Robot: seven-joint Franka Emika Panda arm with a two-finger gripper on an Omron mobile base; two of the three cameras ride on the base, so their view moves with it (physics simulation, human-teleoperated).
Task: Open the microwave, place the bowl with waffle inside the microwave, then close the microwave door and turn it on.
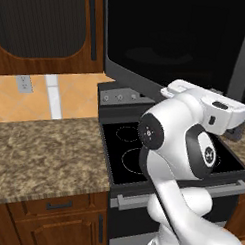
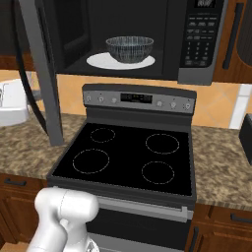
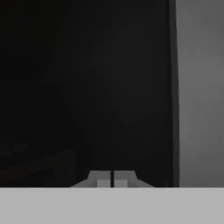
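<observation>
The microwave (image 2: 197, 44) hangs open above the stove. Inside it, the blue-grey bowl (image 2: 129, 49) stands on the white turntable plate (image 2: 98, 61). The waffle is hidden from me. The microwave door (image 2: 43, 74) is swung out to the left and shows edge-on in the right base view. In the left base view the microwave door (image 1: 172, 41) is a wide black glass panel. My gripper (image 1: 237, 131) is at the door's lower outer side, and in the hand view my gripper (image 3: 112, 180) is shut and empty, pointing at the dark glass close to the grey frame (image 3: 199, 92).
The black stove (image 2: 128, 157) with its knob panel (image 2: 138, 98) lies under the microwave. Granite counter (image 1: 43, 152) runs to the left, with wooden cabinets (image 1: 48, 27) above it. My own arm (image 1: 178, 146) stands over the stove's front.
</observation>
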